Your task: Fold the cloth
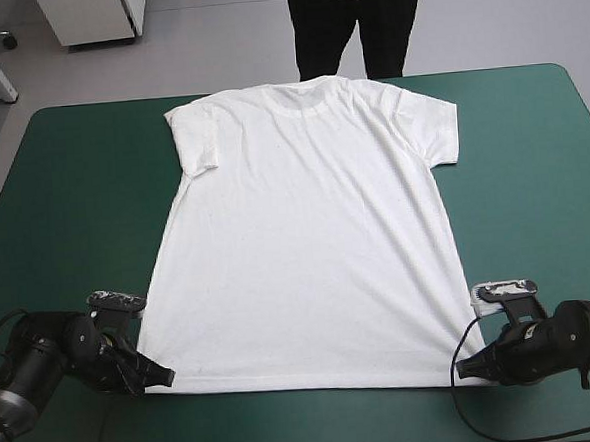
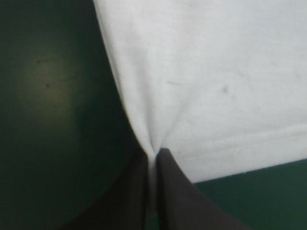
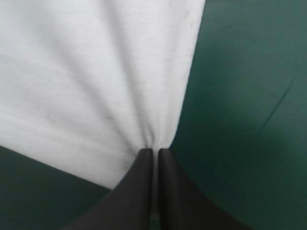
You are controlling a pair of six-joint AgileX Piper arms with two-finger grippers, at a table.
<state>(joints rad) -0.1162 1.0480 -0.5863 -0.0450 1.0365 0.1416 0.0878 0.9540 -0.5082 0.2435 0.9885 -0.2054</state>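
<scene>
White T-shirt (image 1: 306, 230) lies flat mid-frame, left gripper (image 1: 164, 375) and right gripper (image 1: 464, 368) clamped on its hem corners; uneven lifting could pull either corner free.

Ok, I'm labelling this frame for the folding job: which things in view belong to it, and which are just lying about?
In the job: T-shirt, spread flat; left gripper, shut on one hem corner; right gripper, shut on the other.
Just there: teal-green cover, the surface underneath.
</scene>
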